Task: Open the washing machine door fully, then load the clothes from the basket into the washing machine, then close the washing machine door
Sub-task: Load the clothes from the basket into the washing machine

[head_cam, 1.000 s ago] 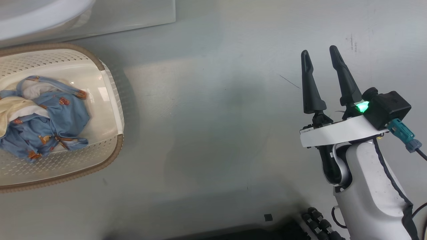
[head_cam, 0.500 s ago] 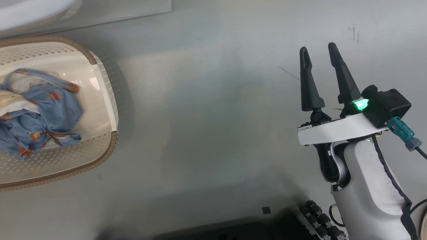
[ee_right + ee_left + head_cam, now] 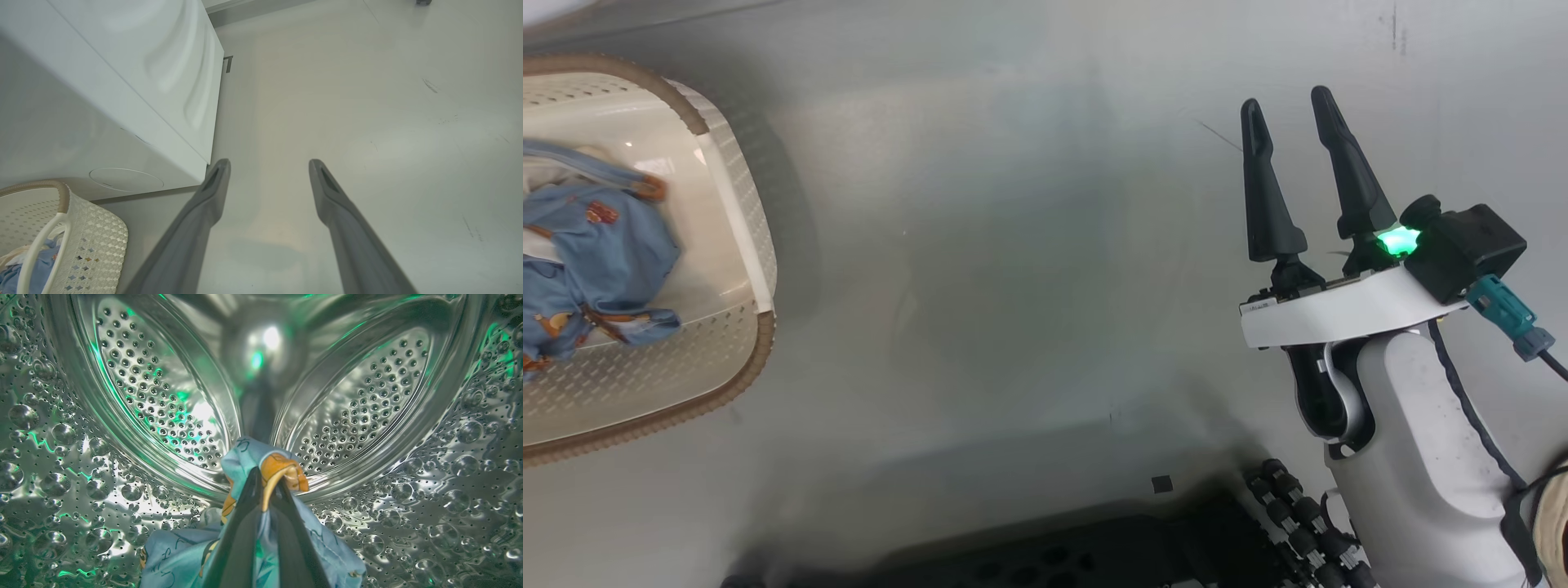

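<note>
Loading is partway, I judge: my left gripper is deep in the washer's drum, fingers clamped on a blue-and-orange garment that bunches over the tips and hangs beneath them (not yet released). More clothes lie in the basket, just beside the washer. My right gripper, fingers spread and empty, hovers farther from the washer, over floor. Left to do: drop, fetch the rest, close the door.

Ends in a right end effector of two long dark tapered fingers; behind it carries a white bracket, green light, black block, teal connector, pale scuffed forearm.
</note>
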Tool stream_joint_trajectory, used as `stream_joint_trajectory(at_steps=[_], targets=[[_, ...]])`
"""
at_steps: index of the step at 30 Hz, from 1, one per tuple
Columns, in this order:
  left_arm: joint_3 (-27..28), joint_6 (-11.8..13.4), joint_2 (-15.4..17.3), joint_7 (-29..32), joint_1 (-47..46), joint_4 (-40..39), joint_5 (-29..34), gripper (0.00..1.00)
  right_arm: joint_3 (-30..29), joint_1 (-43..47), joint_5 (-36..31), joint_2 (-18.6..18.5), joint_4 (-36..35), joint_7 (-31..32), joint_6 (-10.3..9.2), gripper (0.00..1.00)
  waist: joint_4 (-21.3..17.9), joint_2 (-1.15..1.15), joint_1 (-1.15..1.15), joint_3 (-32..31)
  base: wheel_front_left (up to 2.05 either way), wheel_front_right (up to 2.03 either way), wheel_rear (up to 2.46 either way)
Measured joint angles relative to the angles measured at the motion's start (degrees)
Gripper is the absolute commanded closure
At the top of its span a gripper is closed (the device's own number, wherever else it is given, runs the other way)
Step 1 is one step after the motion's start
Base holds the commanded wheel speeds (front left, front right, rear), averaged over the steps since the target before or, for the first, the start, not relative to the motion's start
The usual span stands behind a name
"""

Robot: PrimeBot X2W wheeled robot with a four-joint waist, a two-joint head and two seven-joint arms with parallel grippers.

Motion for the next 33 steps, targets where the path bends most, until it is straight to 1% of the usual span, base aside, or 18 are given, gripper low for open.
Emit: stream_joint_trajectory(at_steps=[4, 8, 13, 16, 19, 24, 25, 27, 33], targets=[[-1.88, 0.00, 1.98, -0.55, -2.03, -0.74, -0.20, 1.00, 0.35, -0.81, 0.41, 0.01, -0.34, 0.00, -0.02, 0.00, -0.66, 0.00, 0.00, 1.35, 0.00, 0.00, 0.00], [-3.02, 0.00, 3.05, -1.04, -4.55, -0.88, -0.42, 1.00, 0.38, -0.84, 0.41, 0.02, -0.33, 0.00, -0.04, 0.00, -1.28, 0.00, 0.00, 2.58, 0.00, 0.00, 0.00], [-3.76, 0.00, 5.17, -4.30, -7.01, -0.86, -0.33, 1.00, 0.82, -1.47, 0.47, 0.03, -0.25, 0.00, -0.04, 0.00, -2.13, 0.00, 0.00, 3.76, 0.00, 0.00, 0.00], [-4.78, 0.00, 5.61, -5.54, -7.85, -0.91, -0.13, 1.00, 0.81, -1.67, 0.47, 0.03, -0.21, 0.00, -0.04, 0.00, -2.54, 0.00, 0.00, 4.02, 0.00, 0.00, 0.00], [-6.51, -0.01, 5.65, -4.85, -7.92, 0.13, -1.35, 1.00, 0.81, -1.67, 0.73, 0.02, 0.04, 0.00, -0.04, 0.00, -2.78, 0.00, 0.00, 4.00, 0.00, 0.00, 0.00], [-7.78, -0.01, 5.75, -2.30, -7.70, 5.31, -1.53, 1.00, 0.82, -1.69, 0.89, 0.03, 0.35, 0.00, -0.04, 0.00, -2.85, 0.00, 0.00, 3.61, 0.00, 0.00, 0.00], [-7.90, -0.01, 5.79, -2.14, -7.69, 5.61, -1.52, 0.78, 0.82, -1.71, 0.89, 0.04, 0.37, 0.00, -0.04, 0.00, -2.84, 0.00, 0.00, 3.51, 0.00, 0.00, 0.00], [-8.75, -0.01, 6.23, -2.46, -7.69, 5.70, -0.66, 0.00, 0.69, -1.74, 0.89, 0.03, 0.37, 0.00, -0.04, 0.00, -2.77, 0.00, 0.00, 3.31, 0.00, 0.00, 0.00], [-8.93, -0.02, 6.06, -4.25, -6.59, 8.46, -0.82, 0.00, -0.08, -1.87, 0.83, 0.05, 0.62, 0.00, -0.04, 0.00, -2.34, 0.00, 0.00, 2.05, 0.00, 0.00, 0.00]])
